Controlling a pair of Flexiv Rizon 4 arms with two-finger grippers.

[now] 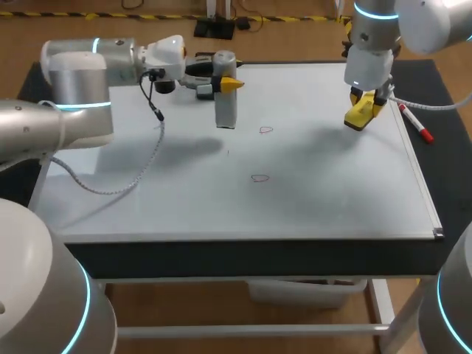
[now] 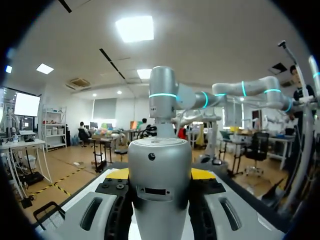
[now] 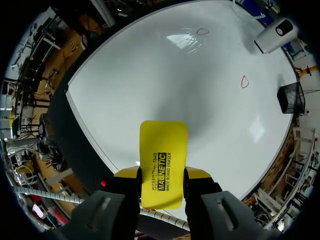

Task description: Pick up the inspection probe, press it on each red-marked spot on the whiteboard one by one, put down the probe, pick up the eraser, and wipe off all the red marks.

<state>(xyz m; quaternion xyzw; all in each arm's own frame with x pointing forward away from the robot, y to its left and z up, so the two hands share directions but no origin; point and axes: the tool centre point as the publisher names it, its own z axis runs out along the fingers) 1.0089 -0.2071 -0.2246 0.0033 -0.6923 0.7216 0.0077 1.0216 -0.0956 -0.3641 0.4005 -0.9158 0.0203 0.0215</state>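
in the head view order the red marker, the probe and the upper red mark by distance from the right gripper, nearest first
1. red marker, just right of the right gripper
2. upper red mark, mid-board
3. probe, far left, in the left gripper

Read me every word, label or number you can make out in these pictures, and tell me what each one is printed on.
"MAGNETIC": on the eraser in the right gripper.
"WHITE BOARD ERASER": on the same eraser, next line.
Another line on the eraser: too blurred to read.
On the probe and the marker: no readable text.
The red marks on the whiteboard: loops, not letters.
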